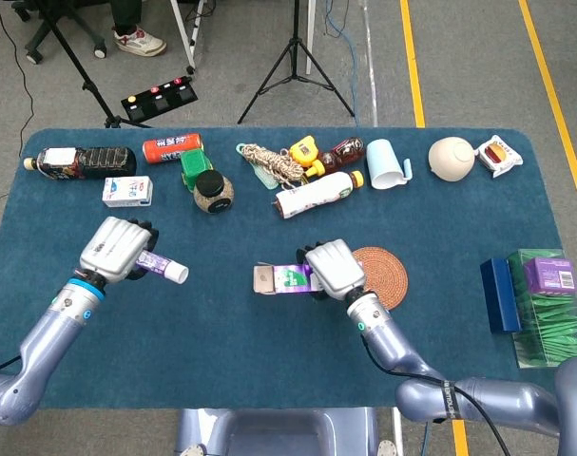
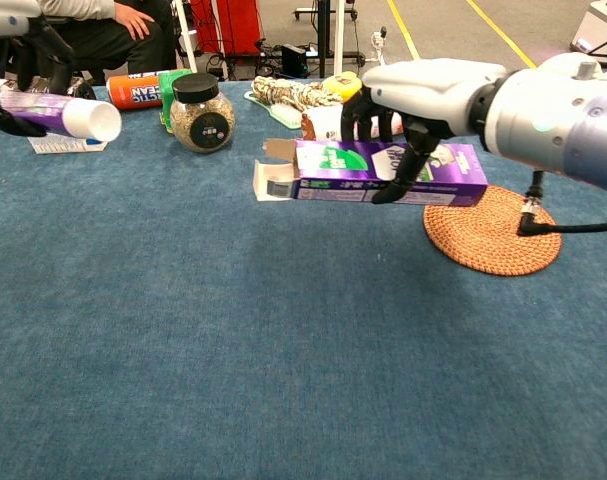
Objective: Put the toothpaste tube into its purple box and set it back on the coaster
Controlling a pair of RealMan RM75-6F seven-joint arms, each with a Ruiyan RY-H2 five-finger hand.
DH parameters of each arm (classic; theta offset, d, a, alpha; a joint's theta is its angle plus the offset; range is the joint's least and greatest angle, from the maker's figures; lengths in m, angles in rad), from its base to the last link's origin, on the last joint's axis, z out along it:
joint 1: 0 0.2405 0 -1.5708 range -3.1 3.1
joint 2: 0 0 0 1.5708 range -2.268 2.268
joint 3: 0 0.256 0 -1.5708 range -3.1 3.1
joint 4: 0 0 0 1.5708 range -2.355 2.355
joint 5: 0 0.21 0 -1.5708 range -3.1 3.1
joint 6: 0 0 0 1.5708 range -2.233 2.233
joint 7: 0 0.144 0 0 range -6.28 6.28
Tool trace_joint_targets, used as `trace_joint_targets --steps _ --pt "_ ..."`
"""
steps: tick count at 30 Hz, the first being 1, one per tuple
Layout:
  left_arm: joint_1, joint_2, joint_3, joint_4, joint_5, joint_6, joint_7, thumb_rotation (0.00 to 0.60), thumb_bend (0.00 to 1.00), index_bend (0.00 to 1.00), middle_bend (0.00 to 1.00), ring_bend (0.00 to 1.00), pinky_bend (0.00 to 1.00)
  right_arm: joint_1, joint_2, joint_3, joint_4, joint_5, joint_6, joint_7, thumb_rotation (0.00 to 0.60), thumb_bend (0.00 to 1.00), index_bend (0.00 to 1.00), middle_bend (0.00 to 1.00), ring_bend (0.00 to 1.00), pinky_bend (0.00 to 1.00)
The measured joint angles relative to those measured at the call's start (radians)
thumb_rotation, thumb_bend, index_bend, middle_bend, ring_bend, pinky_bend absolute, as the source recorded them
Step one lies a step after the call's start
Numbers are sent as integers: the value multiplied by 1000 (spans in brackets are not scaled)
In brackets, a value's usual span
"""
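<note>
The left robot hand is positioned over the left part of the bench. Its fingers are wrapped around the toothpaste tube, which is lifted off the surface. The white cap end of the tube projects out of the hand toward the middle of the bench. In the chest view the same tube lies roughly level in the hand, cap end to the right.

Along the far edge, from the left: a dark bottle, a small white carton, an orange can, a glass jar with a black lid, a coil of rope and a white bottle lying on its side.

The right robot hand is near the centre of the bench, closed around the purple box from above. In the chest view the box is raised above the surface and roughly horizontal. Its open flap end faces left, toward the tube; tube and box are well apart.

The coaster, a round woven mat, lies just right of the right robot hand with nothing on it.

Further right on the far edge are a light blue cup and a cream bowl. At the right edge stand a dark blue box and a green package.
</note>
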Motion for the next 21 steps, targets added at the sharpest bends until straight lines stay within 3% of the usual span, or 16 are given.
trace_joint_targets --steps 10,21 --pt "-96 -113 -13 -16 -208 34 132 600 283 616 443 471 640 62 -52 53 -42 125 98 -109 600 289 441 494 447 566" --pt "-205 -188 -22 -57 -396 139 299 600 287 617 457 484 667 101 -98 51 -78 175 208 -231 600 288 443 496 450 569"
